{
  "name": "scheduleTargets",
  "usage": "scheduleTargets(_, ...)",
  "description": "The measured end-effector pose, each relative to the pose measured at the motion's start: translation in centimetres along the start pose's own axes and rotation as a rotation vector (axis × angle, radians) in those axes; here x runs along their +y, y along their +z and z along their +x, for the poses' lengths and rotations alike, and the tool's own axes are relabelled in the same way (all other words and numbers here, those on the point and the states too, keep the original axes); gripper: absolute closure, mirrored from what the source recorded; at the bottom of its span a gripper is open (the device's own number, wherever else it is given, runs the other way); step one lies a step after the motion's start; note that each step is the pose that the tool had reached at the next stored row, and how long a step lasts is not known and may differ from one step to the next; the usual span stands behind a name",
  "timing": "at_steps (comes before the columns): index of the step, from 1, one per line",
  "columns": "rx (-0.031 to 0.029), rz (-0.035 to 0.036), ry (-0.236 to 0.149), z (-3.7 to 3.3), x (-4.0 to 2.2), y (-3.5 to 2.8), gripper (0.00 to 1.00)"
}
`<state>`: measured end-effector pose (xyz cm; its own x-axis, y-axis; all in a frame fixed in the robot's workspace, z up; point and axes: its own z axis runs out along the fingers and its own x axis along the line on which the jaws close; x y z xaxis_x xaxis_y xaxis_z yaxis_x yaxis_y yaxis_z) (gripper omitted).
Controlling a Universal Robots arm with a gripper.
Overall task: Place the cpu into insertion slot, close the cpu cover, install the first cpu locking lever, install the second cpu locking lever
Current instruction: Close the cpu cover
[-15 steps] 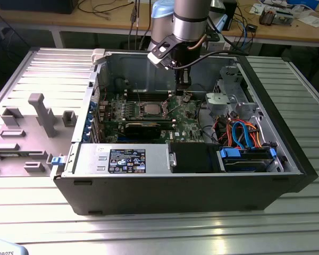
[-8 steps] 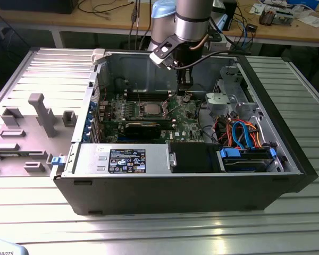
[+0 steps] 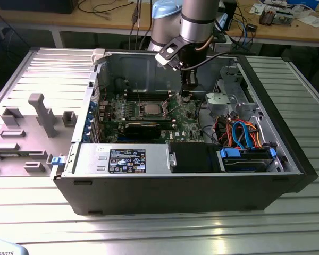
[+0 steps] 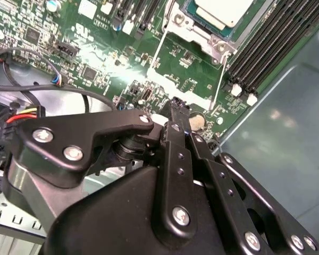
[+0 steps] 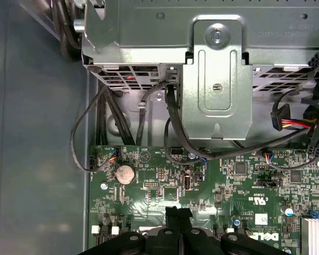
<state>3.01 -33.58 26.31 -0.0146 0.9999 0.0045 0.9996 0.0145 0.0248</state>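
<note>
The cpu (image 3: 150, 109) lies flat in the insertion slot on the green motherboard, its silver top facing up; the second wrist view shows it too (image 4: 223, 9). The silvery cpu cover (image 4: 187, 25) frames the chip. Two thin wire levers (image 4: 158, 49) (image 4: 221, 79) run out from the socket over the board. My gripper (image 3: 186, 94) hangs inside the case, to the exterior view's right of the socket and just above the board. Its black fingertips (image 4: 176, 105) (image 5: 173, 213) are pressed together with nothing between them.
Black memory slots (image 4: 271, 48) flank the socket. A metal drive cage (image 5: 218, 79) with black cables and a coin battery (image 5: 124, 173) lie beyond the fingertips. A long expansion card (image 3: 143, 127), power supply (image 3: 122, 158) and drive bay cables (image 3: 244, 133) fill the case front.
</note>
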Motion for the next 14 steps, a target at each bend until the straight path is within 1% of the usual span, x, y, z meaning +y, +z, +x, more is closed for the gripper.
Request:
scheduleTargets(1, -0.0001, 0.0007, -0.002, 0.03, 0.05, 0.13, 0.89)
scheduleTargets(2, -0.0002, 0.0045, -0.003, 0.10, 0.33, 0.26, 0.89)
scheduleTargets(3, 0.0000, 0.0103, -0.003, 0.16, 0.59, 0.41, 0.89)
scheduleTargets(5, 0.0001, 0.0141, -0.003, 0.19, 0.67, 0.64, 0.89)
scheduleTargets(11, 0.0008, 0.0152, -0.003, 0.19, 0.75, 1.38, 0.89)
scheduleTargets(14, 0.0017, 0.0153, -0.003, 0.19, 0.62, 1.42, 0.89)
